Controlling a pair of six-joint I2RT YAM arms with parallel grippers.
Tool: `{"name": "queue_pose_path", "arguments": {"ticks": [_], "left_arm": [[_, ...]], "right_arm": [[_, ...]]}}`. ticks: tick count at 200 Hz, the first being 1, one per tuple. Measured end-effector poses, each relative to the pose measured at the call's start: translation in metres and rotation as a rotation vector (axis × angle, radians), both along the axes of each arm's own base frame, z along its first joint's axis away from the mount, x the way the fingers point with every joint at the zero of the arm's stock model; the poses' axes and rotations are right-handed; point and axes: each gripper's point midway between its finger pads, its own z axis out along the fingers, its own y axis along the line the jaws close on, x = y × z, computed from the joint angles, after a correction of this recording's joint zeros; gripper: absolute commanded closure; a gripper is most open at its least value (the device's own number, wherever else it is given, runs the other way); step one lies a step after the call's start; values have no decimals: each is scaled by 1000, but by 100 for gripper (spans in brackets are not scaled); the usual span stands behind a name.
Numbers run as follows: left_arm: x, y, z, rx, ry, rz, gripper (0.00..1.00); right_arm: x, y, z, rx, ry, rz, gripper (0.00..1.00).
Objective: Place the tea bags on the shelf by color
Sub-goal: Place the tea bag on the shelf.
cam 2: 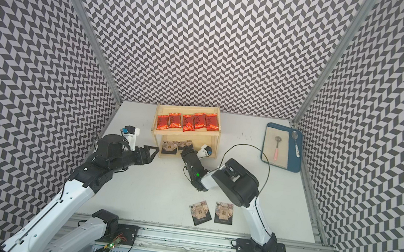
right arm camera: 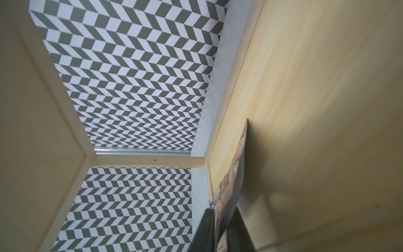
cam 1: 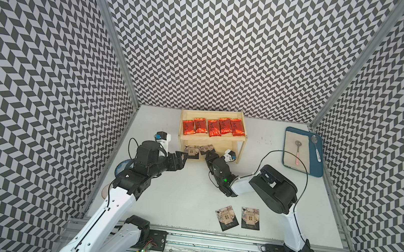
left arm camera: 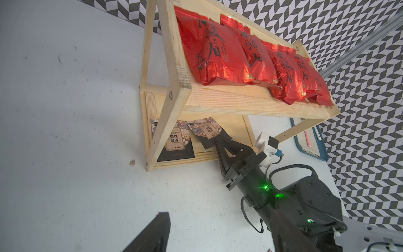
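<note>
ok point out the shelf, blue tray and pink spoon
shelf (cam 1: pixel 209 140) in a top view, front rim
blue tray (cam 1: pixel 315 170) in a top view, bare right side
pink spoon (cam 1: pixel 298 158) in a top view, pink handle

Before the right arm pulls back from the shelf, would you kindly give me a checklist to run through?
1. Top tier of shelf holds five red sachets: ok.
2. Lower tier holds first black packet flat: ok.
3. Whether second black packet is free of right end effector: cannot tell.
4. Idle left end effector open, empty: ok.
5. Every black packet shelved: not ok; two loose black packets lie on the table.
</note>
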Motion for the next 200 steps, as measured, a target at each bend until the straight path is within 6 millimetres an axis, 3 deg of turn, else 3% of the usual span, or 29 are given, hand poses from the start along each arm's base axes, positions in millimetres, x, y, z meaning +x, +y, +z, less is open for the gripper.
{"name": "queue_pose_path", "arguments": {"ticks": [110,200], "left_arm": [[0,0,0,2,-1,1,23],[0,1,0,3,-1,4,23]], "right_arm": [[-11,10,-11,-7,49,50,62],[-6,28,-9,-33,193,68,56]]}}
